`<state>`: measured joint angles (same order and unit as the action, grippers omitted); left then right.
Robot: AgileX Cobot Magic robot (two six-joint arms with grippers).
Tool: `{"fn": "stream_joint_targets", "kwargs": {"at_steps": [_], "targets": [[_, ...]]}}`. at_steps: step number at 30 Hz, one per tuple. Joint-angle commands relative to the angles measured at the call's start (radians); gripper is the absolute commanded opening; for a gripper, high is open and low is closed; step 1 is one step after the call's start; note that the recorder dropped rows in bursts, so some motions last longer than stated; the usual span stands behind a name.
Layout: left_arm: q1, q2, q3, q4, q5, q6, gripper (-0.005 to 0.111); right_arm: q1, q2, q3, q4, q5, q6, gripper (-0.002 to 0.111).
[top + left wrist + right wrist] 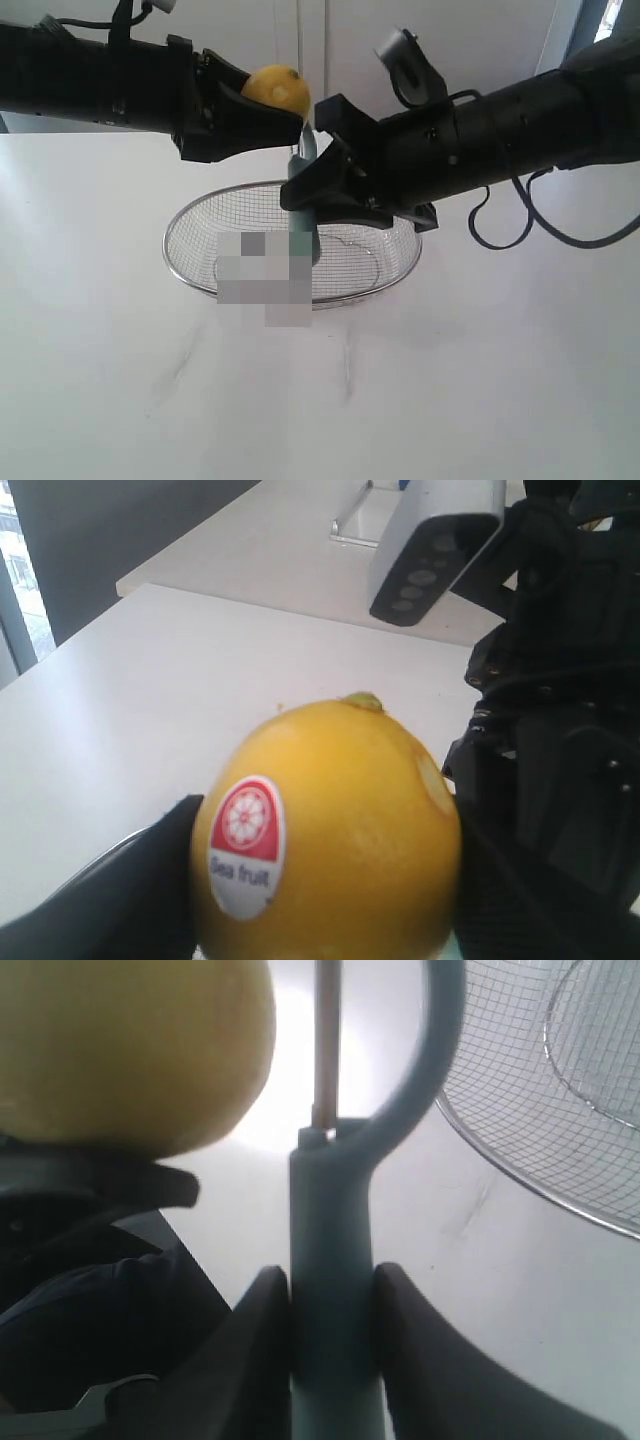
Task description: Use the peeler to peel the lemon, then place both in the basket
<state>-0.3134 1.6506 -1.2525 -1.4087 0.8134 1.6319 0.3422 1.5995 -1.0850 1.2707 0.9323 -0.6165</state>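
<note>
Exterior view suggests the peeling step: left hand (272, 108) clamped on the lemon (278, 88), right hand (316, 192) clamped on the peeler (304, 243) above the basket (180, 270); next, the blade likely needs drawing along the rind.

— What are you counting out there?
— I'm counting one lemon (278, 88), one peeler (304, 228) and one basket (198, 240).
— Any grippers showing?
— Two are showing: one left gripper (272, 96) and one right gripper (312, 160).
— Anything else?
— I'm also seeing one sticker (245, 845) and one bench (100, 350).
</note>
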Motion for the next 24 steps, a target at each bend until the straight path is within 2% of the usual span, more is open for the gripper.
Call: {"fn": "stream_joint_targets", "kwargs": {"at_steps": [1, 24], "targets": [[-0.002, -0.006, -0.006, -0.024, 0.018, -0.001, 0.0, -0.005, -0.001, -0.007, 0.037, -0.01, -0.009, 0.0], [-0.002, -0.006, -0.006, -0.024, 0.018, -0.001, 0.0, -0.005, -0.102, -0.007, 0.037, -0.094, 0.018, 0.0]]}}
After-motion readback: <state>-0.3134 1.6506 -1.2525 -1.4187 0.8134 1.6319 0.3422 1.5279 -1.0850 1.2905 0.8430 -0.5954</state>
